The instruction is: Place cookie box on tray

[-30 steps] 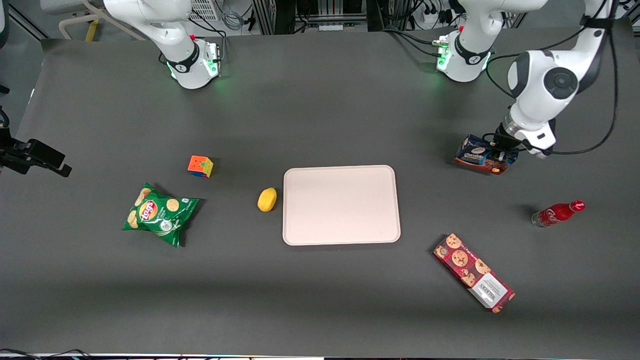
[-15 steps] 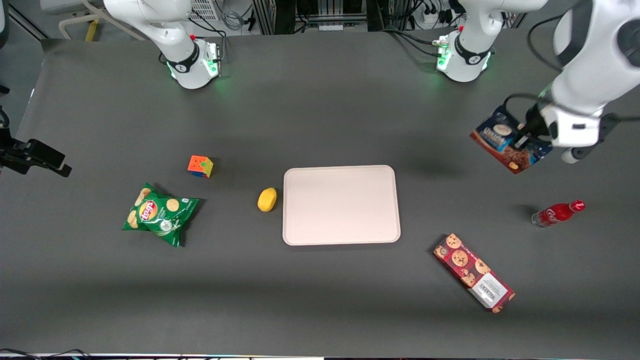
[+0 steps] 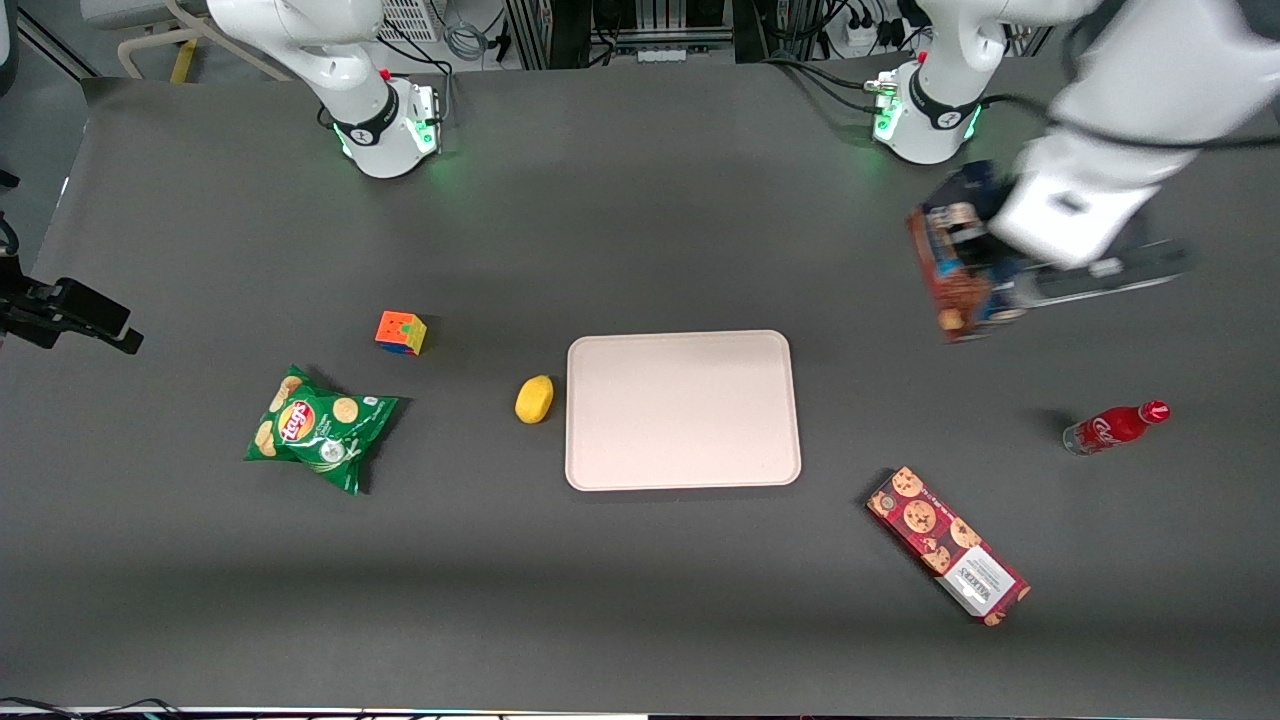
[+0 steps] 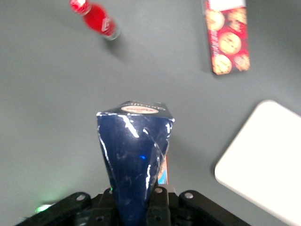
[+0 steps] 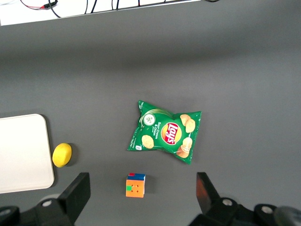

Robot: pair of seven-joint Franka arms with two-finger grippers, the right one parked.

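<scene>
Gripper point(image 3: 985, 275) on the working arm is clamped on the cookie box point(image 3: 955, 265) and holds it up in the air, off the table, at the working arm's end. The wrist view shows the dark blue box point(image 4: 136, 155) squeezed between the fingers, sticking straight out from the hand.

The tray point(image 3: 682, 410) lies flat in the middle of the table, toward the parked arm's end from the box and a bit nearer the front camera. So I think the box must travel sideways that way and then come down. The dark table between them has nothing on it.

The tray top is bare, with lots of room. A lemon point(image 3: 534, 399) sits just beside one short edge. The red cookie box point(image 3: 946, 546) and the red bottle point(image 3: 1114, 427) lie nearer the camera, away from the path.
</scene>
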